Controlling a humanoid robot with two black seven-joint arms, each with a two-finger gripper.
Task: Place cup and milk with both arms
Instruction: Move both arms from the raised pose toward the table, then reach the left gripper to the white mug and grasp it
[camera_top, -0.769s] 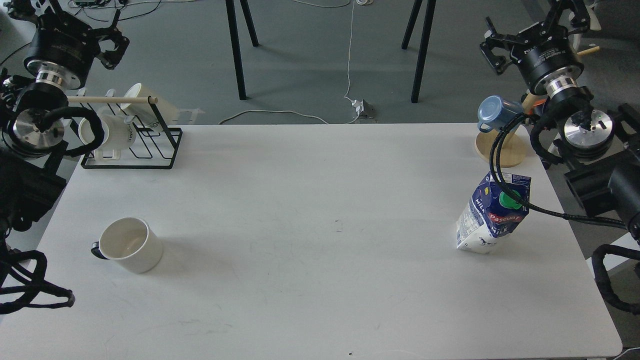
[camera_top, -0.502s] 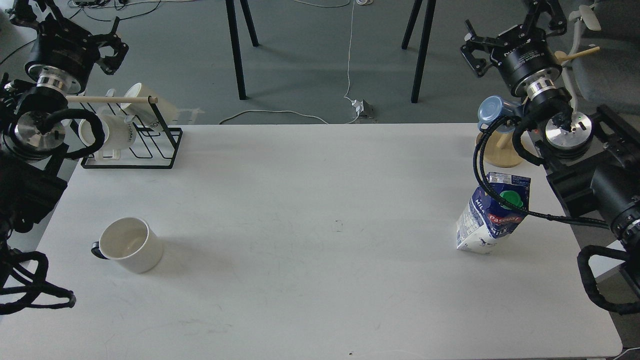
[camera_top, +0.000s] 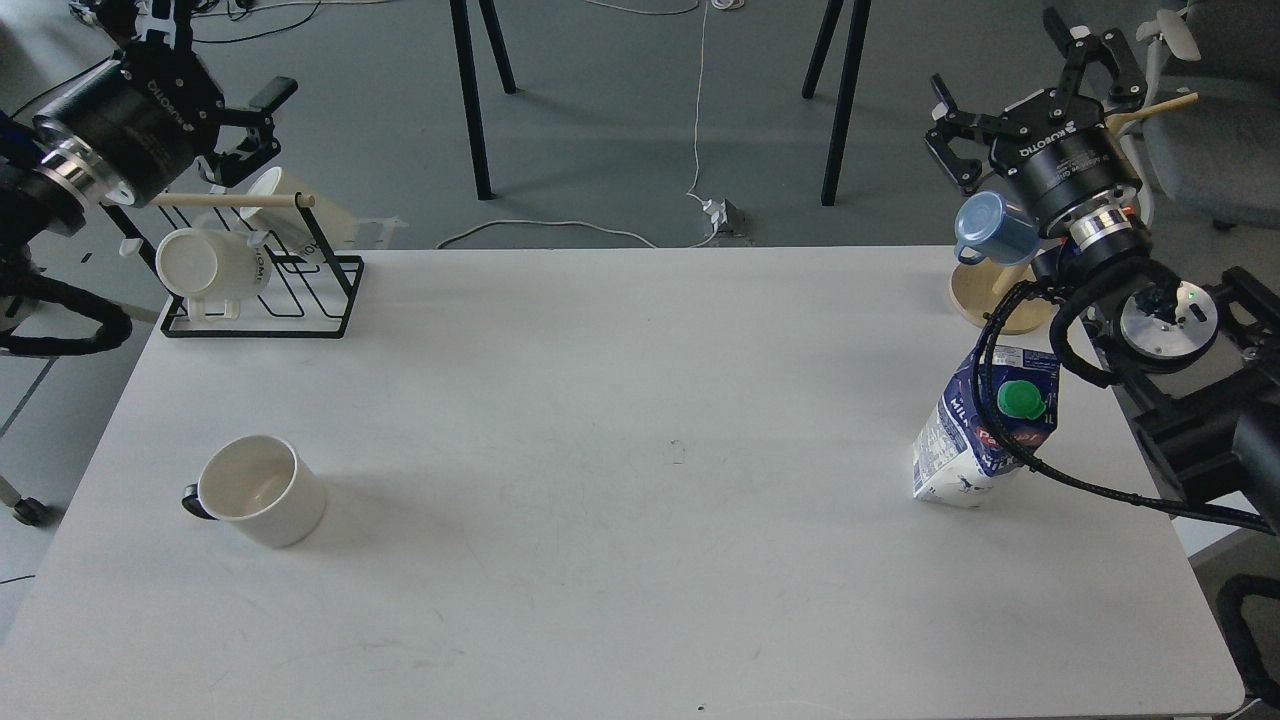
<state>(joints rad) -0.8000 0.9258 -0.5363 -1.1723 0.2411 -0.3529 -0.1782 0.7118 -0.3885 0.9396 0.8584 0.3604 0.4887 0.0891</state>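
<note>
Below: cup (camera_top: 262, 490) and milk (camera_top: 985, 430), well apart from both spread, empty pincers (camera_top: 1035, 85).

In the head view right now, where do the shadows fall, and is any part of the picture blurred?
Head view: soft, even light; the white cup casts a faint shadow to its right on the table, the milk carton only a slight one at its base. No strong glare. Cup, carton and both pincers, left and right, look sharp.

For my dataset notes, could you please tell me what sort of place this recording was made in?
Probably a robotics lab or workshop, not a home: a plain white table stands on a grey floor, loose cables trail behind it, and a staged mug rack sits at its corner.
</note>
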